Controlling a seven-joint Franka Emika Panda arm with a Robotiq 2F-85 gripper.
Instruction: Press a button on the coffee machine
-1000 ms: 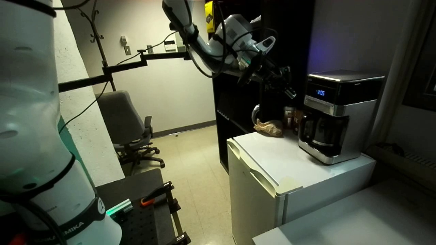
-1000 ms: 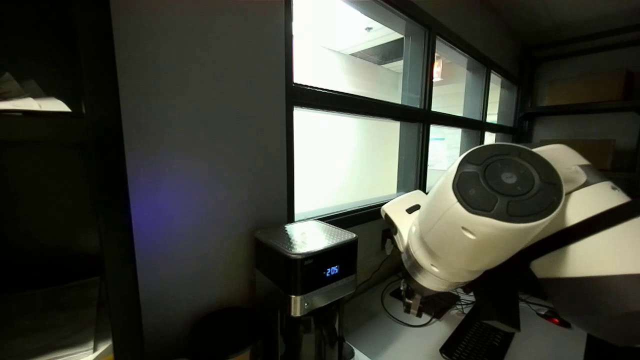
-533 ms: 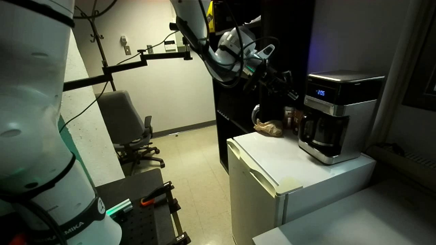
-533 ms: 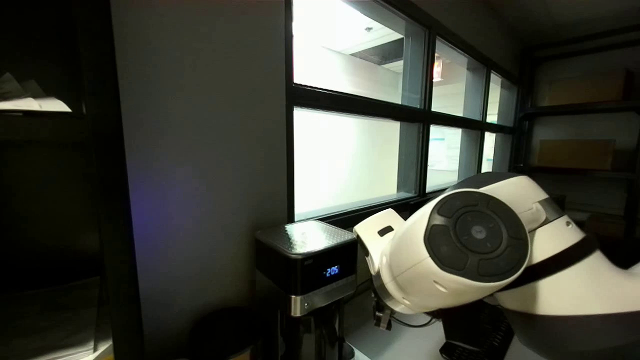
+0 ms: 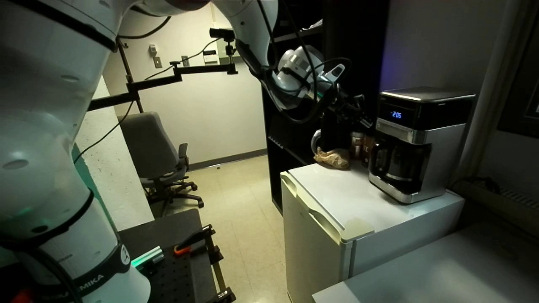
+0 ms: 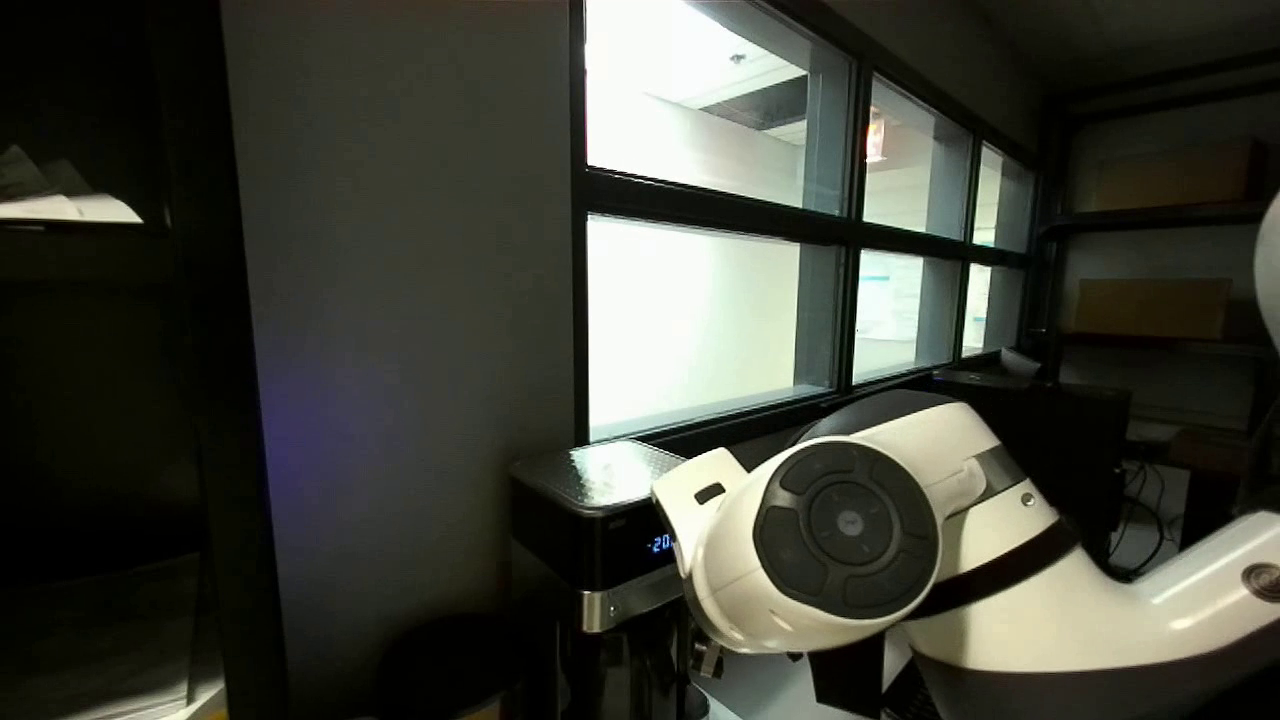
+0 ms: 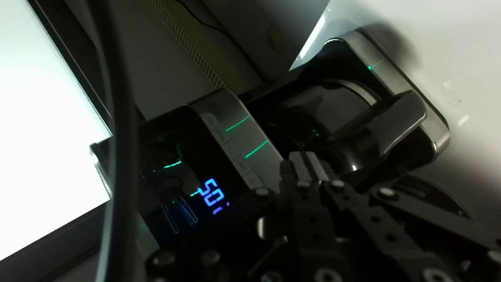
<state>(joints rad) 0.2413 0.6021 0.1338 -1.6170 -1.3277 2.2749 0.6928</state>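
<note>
The coffee machine (image 5: 444, 158) is silver-grey and black and stands upright on the white fridge-like cabinet. Its blue-lit display (image 5: 396, 114) faces my arm, and the arm partly covers the display in an exterior view (image 6: 660, 544). In the wrist view, a row of flat buttons (image 7: 241, 164) runs along the silver strip beside the display (image 7: 211, 194). My gripper (image 5: 367, 122) is shut and empty, in front of the machine and apart from it. In the wrist view, the gripper's fingertips (image 7: 300, 166) lie together, overlapping the strip's lower end and the dark carafe (image 7: 332, 105).
A crumpled brown bag (image 5: 332, 158) and jars (image 5: 357, 144) stand on the white cabinet (image 5: 358, 198) beside the machine. A black shelf (image 5: 290, 130) rises behind the arm. A window (image 6: 700, 320) is behind the machine. A cable (image 7: 117, 117) crosses the wrist view.
My arm has moved lower and closer to the coffee machine, with the gripper shifting toward its front. In an exterior view the arm moved left and now covers part of the display.
</note>
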